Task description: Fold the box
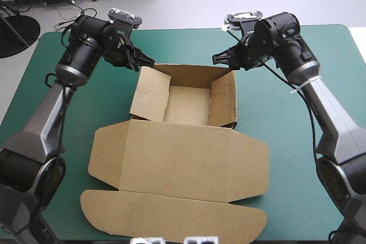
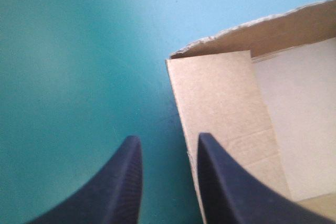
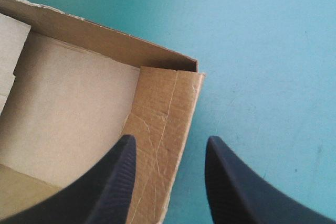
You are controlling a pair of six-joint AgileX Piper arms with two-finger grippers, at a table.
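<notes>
Box (image 1: 171, 141) lies open on the table (image 1: 337, 30); the teal-green cover (image 1: 297, 84) is bare all round it.

Near to far:
- Tuck flap (image 1: 171, 216), long and rounded, flat near the table's near edge.
- Lid panel (image 1: 183, 164), flat, with a rounded ear on each side.
- Tray (image 1: 187, 107), walls raised, floor visible. The left wall (image 1: 150, 92) leans inward, while the right wall (image 1: 224, 100) and far wall (image 1: 191, 75) stand upright.
- Both hands, at the tray's two far corners.

Hidden or cut off:
- High view: the fingertips are dark against the wrists, so the gap is hard to read there.
- Each wrist view shows one far corner of the tray only; the lid is out of view.
- Contact between finger and board: cannot tell in any view.

Left hand (image 1: 150, 61):
- Fingers (image 2: 115, 187) are spread, holding nothing.
- The left wall's top edge runs into the gap between them, close to the finger on the tray side.
- The other finger is over bare cover.
- The tray's far left corner lies just ahead.

Right hand (image 1: 217, 59):
- Fingers (image 3: 236, 182) are spread, holding nothing.
- The right wall's top lies in the gap.
- One finger is over the tray's inside, the other over bare cover.
- The far right corner lies just ahead.

The hands are well apart, with the tray's width between them.
</notes>
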